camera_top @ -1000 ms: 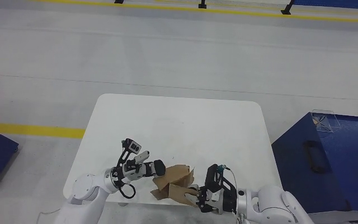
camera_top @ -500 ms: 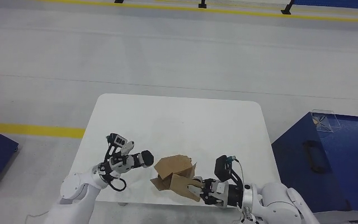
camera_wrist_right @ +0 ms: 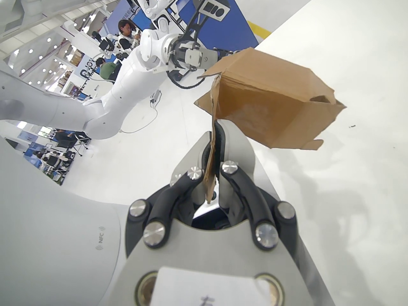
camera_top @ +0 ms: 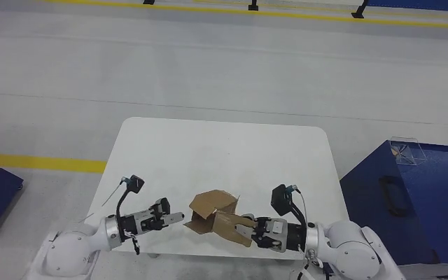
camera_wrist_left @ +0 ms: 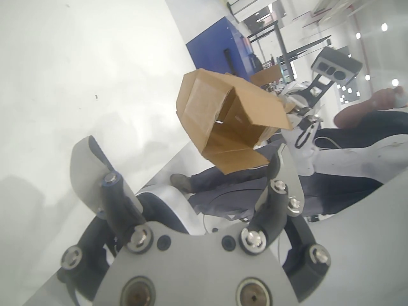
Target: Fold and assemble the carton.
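The brown carton (camera_top: 212,210) is partly folded, with loose flaps, and sits over the front part of the white table (camera_top: 210,147). My right gripper (camera_top: 244,225) is on its right side, shut on one cardboard flap (camera_wrist_right: 213,135); the carton's body (camera_wrist_right: 271,103) juts out beyond the fingers, tilted. My left gripper (camera_top: 172,218) is just left of the carton, open and apart from it. In the left wrist view the carton's open end (camera_wrist_left: 220,112) faces the left gripper (camera_wrist_left: 181,149), which has nothing between its fingers. The left gripper (camera_wrist_right: 220,54) also shows beyond the carton in the right wrist view.
The table's front edge (camera_top: 210,253) runs right below both grippers. A blue cabinet (camera_top: 406,196) stands off the table's right side. The far half of the table is bare white surface.
My left gripper has drawn back leftward from the carton, where it was touching, and its arm has swung lower. The right gripper has raised and shifted the carton slightly toward the table's middle.
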Controlling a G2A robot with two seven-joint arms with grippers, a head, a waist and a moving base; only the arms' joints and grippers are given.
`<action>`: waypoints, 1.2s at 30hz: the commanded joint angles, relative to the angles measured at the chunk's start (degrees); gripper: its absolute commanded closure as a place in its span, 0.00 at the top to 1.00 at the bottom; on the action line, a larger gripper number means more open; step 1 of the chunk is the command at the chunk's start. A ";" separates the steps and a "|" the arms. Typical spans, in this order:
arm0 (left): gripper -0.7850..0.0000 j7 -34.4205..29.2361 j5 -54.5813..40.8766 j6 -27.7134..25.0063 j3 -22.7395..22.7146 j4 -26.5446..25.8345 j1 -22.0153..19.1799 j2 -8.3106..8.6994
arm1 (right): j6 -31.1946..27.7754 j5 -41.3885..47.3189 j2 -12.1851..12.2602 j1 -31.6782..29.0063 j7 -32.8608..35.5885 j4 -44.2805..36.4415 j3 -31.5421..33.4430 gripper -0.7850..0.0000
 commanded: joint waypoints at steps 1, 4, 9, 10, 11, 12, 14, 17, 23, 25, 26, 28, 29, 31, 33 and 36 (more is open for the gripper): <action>1.00 1.87 3.23 -1.16 0.11 -1.63 1.17 0.09 | 0.78 0.81 0.01 0.60 0.53 0.19 -0.53 0.00; 1.00 5.15 8.30 -2.34 0.53 -3.81 2.51 0.20 | 1.84 1.31 0.03 1.77 1.59 0.36 -1.45 0.00; 1.00 7.56 13.46 -1.46 2.13 -5.28 3.16 0.35 | 3.12 2.13 0.06 3.26 2.81 0.40 -3.04 0.00; 1.00 7.90 14.01 -1.15 2.49 -5.40 3.02 0.37 | 3.18 1.97 0.07 3.48 2.93 0.41 -3.29 0.00; 1.00 8.00 14.64 -0.85 2.89 -5.48 2.86 0.41 | 3.26 1.90 0.08 3.64 2.93 0.46 -3.50 0.00; 1.00 8.18 14.84 -0.54 3.29 -5.55 2.73 0.43 | 3.37 1.88 0.09 3.76 2.94 0.56 -3.74 0.00; 1.00 8.29 15.99 0.28 3.74 -5.82 2.37 0.52 | 3.47 1.68 0.09 3.99 2.83 0.72 -4.24 0.00; 1.00 7.24 16.12 2.20 4.91 -5.64 1.88 0.62 | 3.37 1.29 0.10 4.24 2.68 0.75 -5.11 0.00; 0.93 7.48 18.12 5.27 7.64 -4.24 0.35 0.70 | 3.37 -0.05 0.06 4.55 1.92 0.89 -7.14 0.00; 0.44 6.75 18.22 6.46 8.34 -3.57 -0.16 0.73 | 3.40 -0.31 0.03 4.67 1.61 1.00 -7.77 0.00; 0.34 6.59 19.05 7.23 8.70 -3.36 -0.48 0.76 | 3.45 -0.50 0.01 4.77 1.42 1.07 -8.06 0.00; 0.00 6.20 19.27 8.85 9.68 -2.75 -0.91 0.75 | 3.41 -1.02 0.02 5.03 1.38 1.07 -8.49 0.00; 0.00 6.01 18.85 9.63 10.01 -2.50 -1.19 0.74 | 3.45 -1.43 0.04 5.15 1.39 1.10 -8.60 0.00; 0.00 4.41 18.80 10.04 10.72 -2.12 -1.69 0.83 | 3.62 -1.81 0.07 5.27 1.31 1.06 -8.80 0.00; 0.00 3.50 17.76 10.37 11.03 -1.86 -2.11 0.91 | 3.73 -2.19 0.13 5.40 1.46 1.04 -8.89 0.00; 0.00 2.78 17.47 11.08 11.52 -2.04 -2.22 1.03 | 3.58 -2.24 0.23 5.38 1.53 1.18 -8.80 0.00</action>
